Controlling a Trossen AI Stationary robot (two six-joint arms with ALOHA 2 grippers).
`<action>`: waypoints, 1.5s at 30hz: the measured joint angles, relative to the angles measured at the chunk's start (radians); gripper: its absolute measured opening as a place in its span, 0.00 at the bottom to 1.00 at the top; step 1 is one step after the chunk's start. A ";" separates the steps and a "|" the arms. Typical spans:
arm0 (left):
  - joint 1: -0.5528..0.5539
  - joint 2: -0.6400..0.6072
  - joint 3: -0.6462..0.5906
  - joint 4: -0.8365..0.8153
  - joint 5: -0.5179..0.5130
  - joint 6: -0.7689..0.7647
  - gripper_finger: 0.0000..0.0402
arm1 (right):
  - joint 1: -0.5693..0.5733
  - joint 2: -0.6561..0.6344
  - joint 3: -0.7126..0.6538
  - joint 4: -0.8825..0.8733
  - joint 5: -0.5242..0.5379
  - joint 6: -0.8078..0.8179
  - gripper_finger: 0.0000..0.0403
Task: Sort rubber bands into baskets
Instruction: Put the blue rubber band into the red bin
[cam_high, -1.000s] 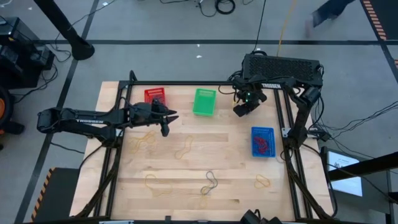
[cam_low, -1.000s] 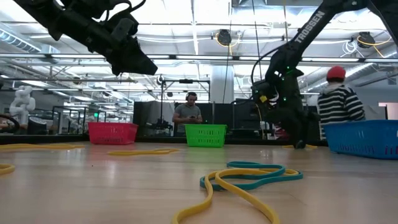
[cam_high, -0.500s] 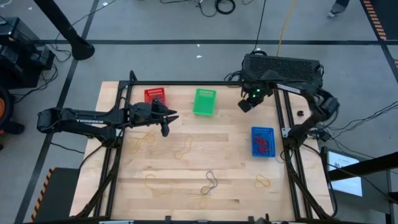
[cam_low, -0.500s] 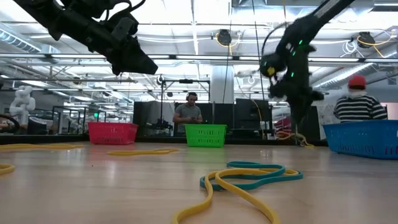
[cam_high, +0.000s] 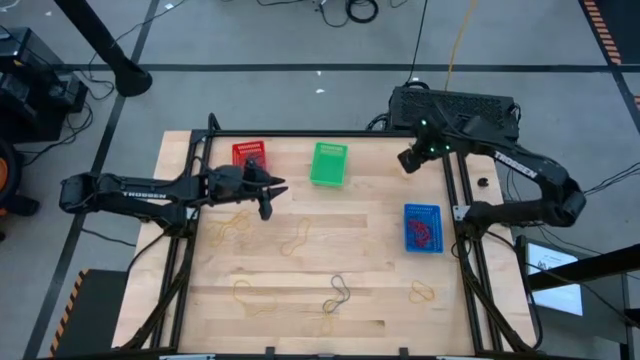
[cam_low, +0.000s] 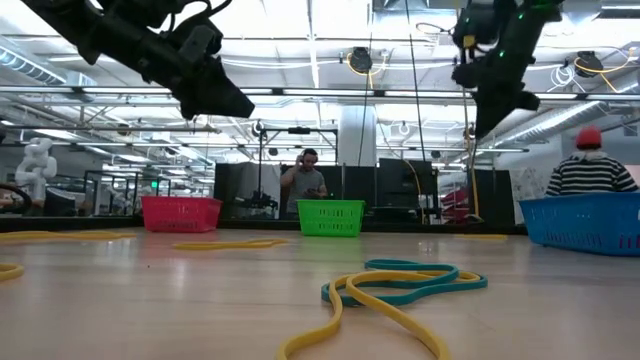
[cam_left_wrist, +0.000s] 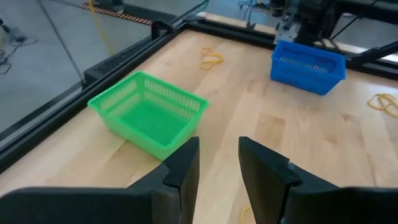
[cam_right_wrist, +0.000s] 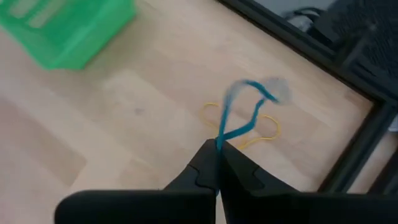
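Pale wood table (cam_high: 360, 250): right gripper (cam_right_wrist: 219, 148) jaws pinch thin blue rubber band (cam_right_wrist: 249, 109); left gripper (cam_left_wrist: 217, 163) jaws narrow.

A wooden desk (cam_low: 150, 300) stretches away at eye level. Close up lie a yellow rubber band (cam_low: 375, 310) and a teal rubber band (cam_low: 420, 280), tangled together. Far back stand a red basket (cam_low: 181, 213), a green basket (cam_low: 331, 217) and, at right, a blue basket (cam_low: 585, 221). Two dark arms hang above. People stand beyond.
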 joint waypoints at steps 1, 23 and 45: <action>-0.008 0.006 0.000 0.016 0.000 0.006 0.30 | 0.018 -0.011 0.000 -0.002 -0.002 -0.003 0.00; -0.289 0.492 0.008 0.788 0.205 0.425 0.30 | 0.780 0.031 0.002 0.337 -0.035 0.203 0.00; -0.386 0.894 0.352 0.795 0.159 0.403 0.80 | 1.056 0.347 0.002 0.642 0.003 0.225 0.00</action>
